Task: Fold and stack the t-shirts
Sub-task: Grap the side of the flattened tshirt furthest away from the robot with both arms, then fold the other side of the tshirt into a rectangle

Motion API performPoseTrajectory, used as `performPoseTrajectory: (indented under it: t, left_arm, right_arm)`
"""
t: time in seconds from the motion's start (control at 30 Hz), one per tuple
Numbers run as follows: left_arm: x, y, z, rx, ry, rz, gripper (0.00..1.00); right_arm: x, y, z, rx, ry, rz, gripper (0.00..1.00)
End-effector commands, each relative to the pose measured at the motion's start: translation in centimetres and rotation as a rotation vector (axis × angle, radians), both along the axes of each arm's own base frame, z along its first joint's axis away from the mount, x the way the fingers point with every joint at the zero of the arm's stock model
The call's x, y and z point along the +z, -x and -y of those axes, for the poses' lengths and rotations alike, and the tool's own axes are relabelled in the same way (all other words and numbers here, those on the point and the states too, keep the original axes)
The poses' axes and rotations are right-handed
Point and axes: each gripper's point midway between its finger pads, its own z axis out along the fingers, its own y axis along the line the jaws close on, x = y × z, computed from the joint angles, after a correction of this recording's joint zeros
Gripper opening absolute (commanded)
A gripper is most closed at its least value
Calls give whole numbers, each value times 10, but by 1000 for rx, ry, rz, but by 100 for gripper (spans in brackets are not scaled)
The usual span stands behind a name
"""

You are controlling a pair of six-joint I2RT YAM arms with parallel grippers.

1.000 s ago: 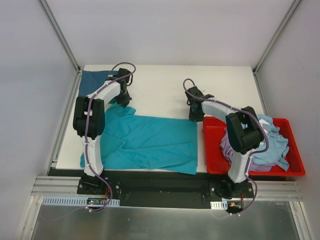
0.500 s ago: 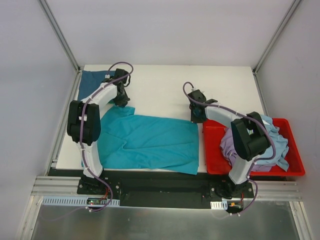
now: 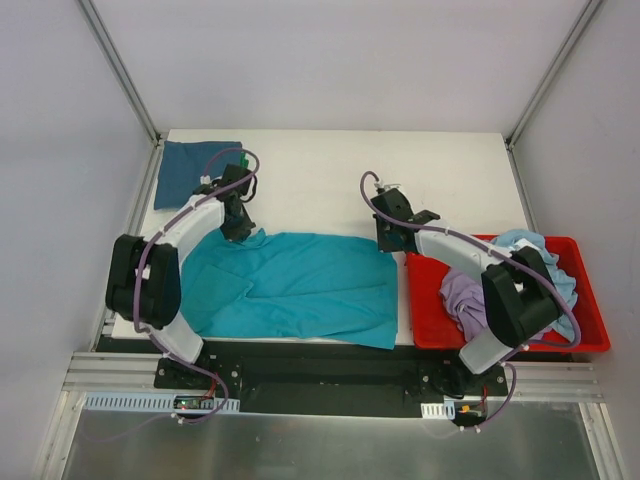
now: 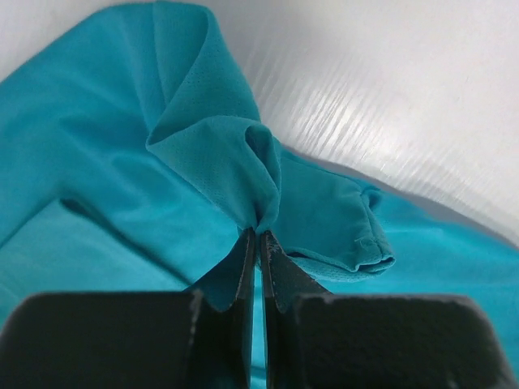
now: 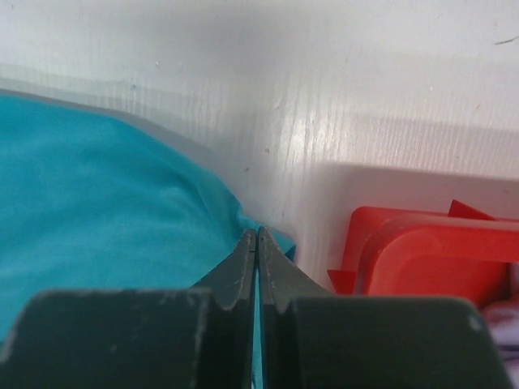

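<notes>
A teal t-shirt (image 3: pixel 300 285) lies spread across the table's near half. My left gripper (image 3: pixel 238 229) is shut on a bunched fold of the shirt at its far left, by the sleeve (image 4: pixel 328 223). My right gripper (image 3: pixel 392 240) is shut on the shirt's far right corner (image 5: pixel 280 237), next to the red bin. A folded dark blue t-shirt (image 3: pixel 197 172) lies at the table's far left corner.
A red bin (image 3: pixel 426 318) at the right near edge holds several crumpled shirts, lilac (image 3: pixel 465 297) and light blue (image 3: pixel 545 270). Its corner shows in the right wrist view (image 5: pixel 422 259). Grey walls and metal frame rails surround the white table (image 3: pixel 320 170).
The left gripper has moved toward the near edge, dragging the teal shirt's far edge with it. The dark blue shirt is uncovered now as the left arm drew back.
</notes>
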Motion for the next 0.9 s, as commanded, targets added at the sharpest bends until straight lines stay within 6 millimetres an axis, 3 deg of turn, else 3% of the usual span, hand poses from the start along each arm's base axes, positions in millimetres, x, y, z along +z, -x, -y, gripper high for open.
performPoseTrajectory:
  t: [0.0, 0.37, 0.57, 0.73, 0.87]
  left_arm:
    - [26, 21, -8, 72, 2, 93, 0]
    - [30, 77, -15, 110, 61, 155, 0]
    - [37, 100, -24, 113, 63, 198, 0]
    - [41, 114, -16, 91, 131, 199, 0]
    - [40, 131, -29, 129, 93, 194, 0]
  right_arm:
    - [18, 4, -1, 21, -15, 59, 1]
    - [28, 16, -9, 79, -81, 106, 1]
    - [34, 23, -5, 97, -79, 134, 1]
    - [32, 27, -6, 126, -83, 127, 1]
    - [31, 29, -3, 122, -76, 128, 1]
